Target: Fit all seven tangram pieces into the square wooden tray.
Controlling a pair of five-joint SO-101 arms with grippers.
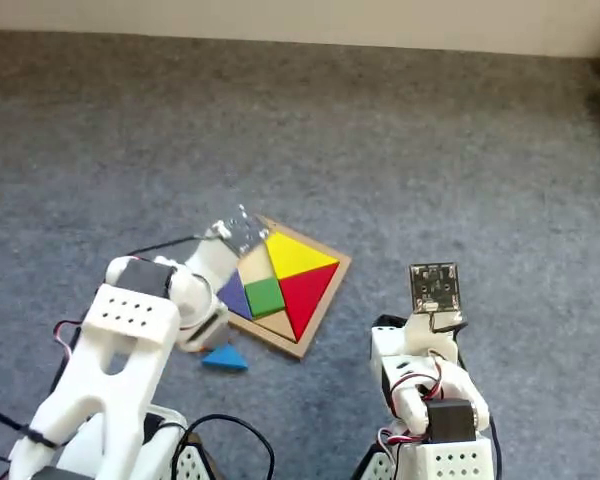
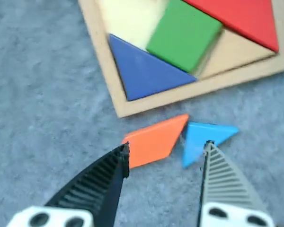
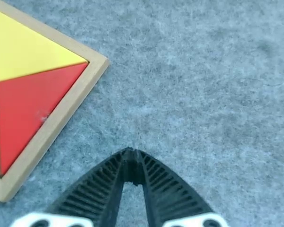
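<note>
The square wooden tray lies turned on the carpet. It holds a yellow triangle, a red triangle, a green square and a dark blue triangle. Pale wood-coloured areas show between them. Just outside the tray's rim lie an orange parallelogram and a light blue triangle, touching at a corner. My left gripper is open just above these two. My right gripper is shut over bare carpet beside the tray's corner.
Grey carpet covers the floor. The left arm stands over the tray's near-left edge and hides the orange piece in the high view. The right arm sits to the right of the tray.
</note>
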